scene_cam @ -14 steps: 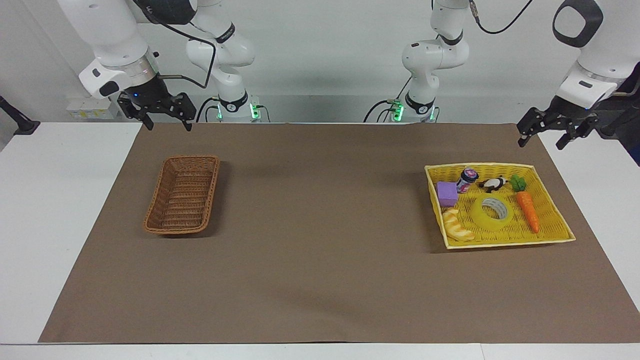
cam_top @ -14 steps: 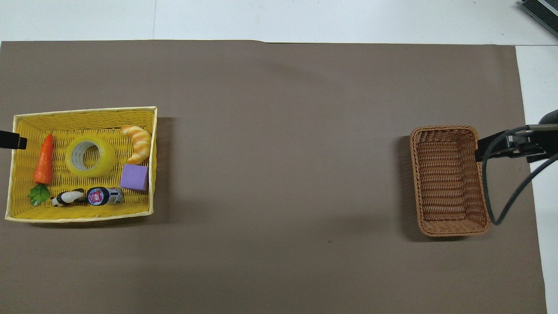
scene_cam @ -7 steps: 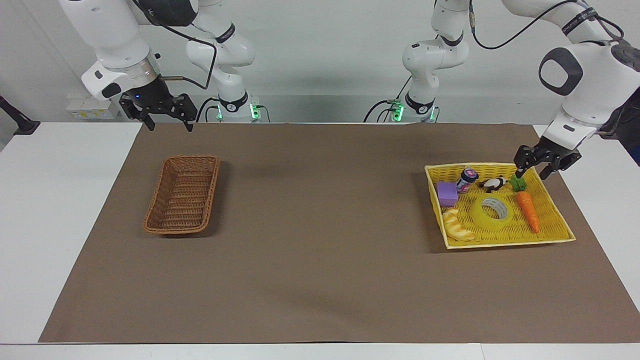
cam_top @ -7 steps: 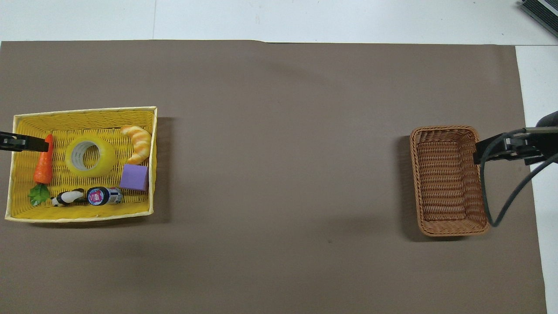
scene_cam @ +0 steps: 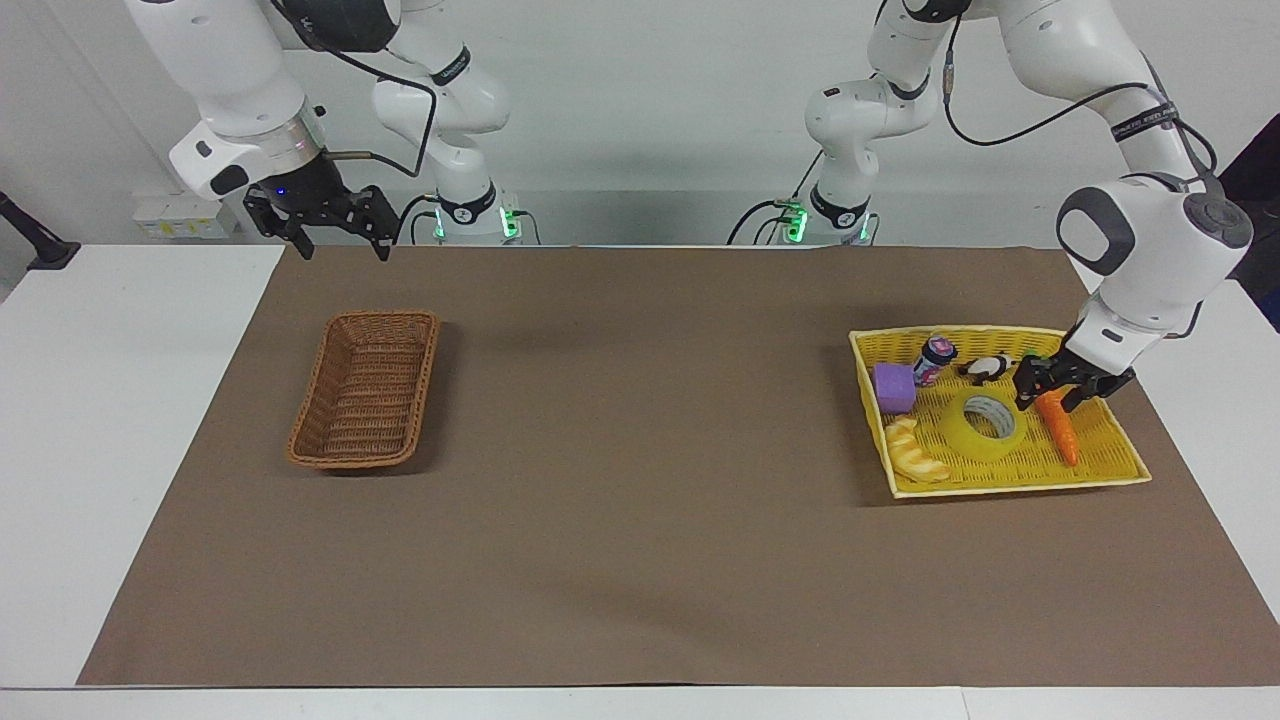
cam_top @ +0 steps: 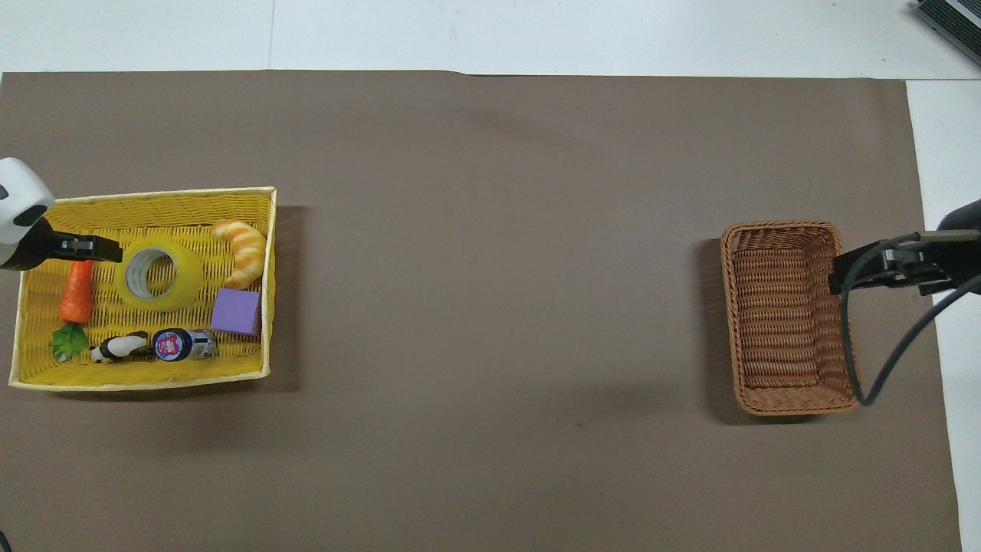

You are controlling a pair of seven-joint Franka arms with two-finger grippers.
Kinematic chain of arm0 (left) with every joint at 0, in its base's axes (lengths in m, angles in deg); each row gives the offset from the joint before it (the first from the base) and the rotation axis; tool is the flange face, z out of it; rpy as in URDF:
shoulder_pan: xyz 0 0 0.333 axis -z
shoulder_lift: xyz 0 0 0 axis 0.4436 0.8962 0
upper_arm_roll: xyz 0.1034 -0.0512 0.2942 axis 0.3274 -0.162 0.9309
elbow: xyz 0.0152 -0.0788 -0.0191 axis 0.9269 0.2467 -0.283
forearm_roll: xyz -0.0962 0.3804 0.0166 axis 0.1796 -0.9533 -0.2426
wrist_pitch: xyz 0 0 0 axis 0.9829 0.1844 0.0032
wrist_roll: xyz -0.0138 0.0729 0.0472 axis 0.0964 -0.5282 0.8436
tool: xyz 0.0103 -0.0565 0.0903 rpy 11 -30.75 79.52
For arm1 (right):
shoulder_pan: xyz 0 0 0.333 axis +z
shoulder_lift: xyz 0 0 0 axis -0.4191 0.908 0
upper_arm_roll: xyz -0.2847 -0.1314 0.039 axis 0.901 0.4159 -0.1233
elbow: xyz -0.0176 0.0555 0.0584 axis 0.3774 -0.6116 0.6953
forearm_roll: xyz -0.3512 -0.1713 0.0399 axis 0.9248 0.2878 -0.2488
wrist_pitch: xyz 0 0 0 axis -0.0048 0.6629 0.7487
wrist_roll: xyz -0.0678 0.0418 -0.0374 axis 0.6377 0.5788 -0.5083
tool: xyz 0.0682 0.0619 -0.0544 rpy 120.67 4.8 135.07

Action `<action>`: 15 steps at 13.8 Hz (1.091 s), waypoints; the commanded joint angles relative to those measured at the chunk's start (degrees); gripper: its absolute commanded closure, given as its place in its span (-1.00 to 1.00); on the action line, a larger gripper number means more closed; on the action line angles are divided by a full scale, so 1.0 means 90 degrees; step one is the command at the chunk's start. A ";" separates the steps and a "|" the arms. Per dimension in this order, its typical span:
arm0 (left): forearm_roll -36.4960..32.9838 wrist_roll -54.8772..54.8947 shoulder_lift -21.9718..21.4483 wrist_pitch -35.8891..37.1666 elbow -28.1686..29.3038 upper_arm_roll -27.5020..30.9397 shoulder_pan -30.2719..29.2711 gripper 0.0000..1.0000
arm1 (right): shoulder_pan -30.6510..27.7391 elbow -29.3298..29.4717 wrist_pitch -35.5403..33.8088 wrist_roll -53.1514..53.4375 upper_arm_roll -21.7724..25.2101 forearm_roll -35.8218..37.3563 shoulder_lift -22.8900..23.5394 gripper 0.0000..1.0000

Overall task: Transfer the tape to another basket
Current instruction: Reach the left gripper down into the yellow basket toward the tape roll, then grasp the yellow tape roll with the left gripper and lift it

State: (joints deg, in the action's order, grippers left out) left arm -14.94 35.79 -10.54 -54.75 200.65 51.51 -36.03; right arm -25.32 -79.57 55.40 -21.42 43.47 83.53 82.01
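No writing can be read anywhere; the small bottle (cam_top: 184,344) in the tray (cam_top: 146,377) is carrying a round pink and blue label whose print is too small to make out.

The tape (cam_top: 159,274) is lying flat in the tray at the left arm's end of the counter (scene_cam: 640,520), its grey-white core facing up. It is sitting between the carrot (cam_top: 76,292) and the croissant (cam_top: 241,251). The purple block (cam_top: 237,311), the bottle and a small black and white toy (cam_top: 119,348) are lying nearer to the robots than the tape. The basket (scene_cam: 367,401) is standing well apart, at the right arm's end of the counter, with nothing seen in it.

In the facing view the left end effector (scene_cam: 1046,389) is being shown in the air above the tray, over the carrot's leafy end and just beside the tape, its fingers parted and holding nothing; they are not touching the carrot. In the overhead view its white wrist and dark fingers (cam_top: 90,249) are showing, the fingers lying across the carrot's tip and reaching to the edge of the tape, so height cannot be judged there.

The right end effector (scene_cam: 336,238) is waiting in the air, fingers spread wide and empty. The facing view is showing it over the counter near the robots; the overhead view is showing only a dark part of it (cam_top: 858,270) over the basket's rim.
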 commanded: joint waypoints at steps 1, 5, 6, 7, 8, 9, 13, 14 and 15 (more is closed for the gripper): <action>0.0261 0.0108 0.0000 -0.0436 0.0360 -0.0052 -0.0085 -0.39 | -0.0057 -0.0259 0.0213 -0.0153 -0.0025 -0.0141 -0.0193 -1.00; 0.0360 0.0108 0.0157 -0.0807 0.0545 -0.0052 -0.0114 -0.39 | -0.0057 -0.0260 0.0262 -0.0163 -0.0034 -0.0141 -0.0193 -1.00; 0.0360 0.0108 0.0186 -0.0934 0.0681 -0.0052 -0.0114 -0.39 | -0.0057 -0.0269 0.0272 -0.0153 -0.0034 -0.0141 -0.0193 -1.00; 0.0360 0.0099 0.0206 -0.1099 0.0740 -0.0052 -0.0124 -0.39 | -0.0057 -0.0289 0.0281 -0.0153 -0.0034 -0.0141 -0.0202 -1.00; 0.0360 0.0098 0.0206 -0.1120 0.0770 -0.0052 -0.0124 -0.39 | -0.0057 -0.0289 0.0291 -0.0163 -0.0044 -0.0141 -0.0193 -1.00; 0.0360 0.0079 0.0197 -0.1111 0.0828 -0.0052 -0.0124 -0.39 | -0.0057 -0.0298 0.0291 -0.0163 -0.0054 -0.0141 -0.0202 -1.00; 0.0360 0.0098 0.0128 -0.1052 0.0975 -0.0052 -0.0124 0.12 | -0.0057 -0.0308 0.0291 -0.0144 -0.0054 -0.0141 -0.0222 -1.00; 0.0360 0.0098 0.0128 -0.1042 0.0994 -0.0052 -0.0124 0.45 | -0.0057 -0.0308 0.0291 -0.0153 -0.0054 -0.0141 -0.0222 -1.00; 0.0360 0.0089 0.0128 -0.1033 0.0985 -0.0052 -0.0114 0.65 | -0.0057 -0.0308 0.0311 -0.0153 -0.0054 -0.0141 -0.0222 -1.00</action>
State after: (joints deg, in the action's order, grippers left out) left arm -12.61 35.79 -8.15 -63.14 207.73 51.49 -36.42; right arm -25.15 -80.08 56.42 -21.42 43.42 83.52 81.77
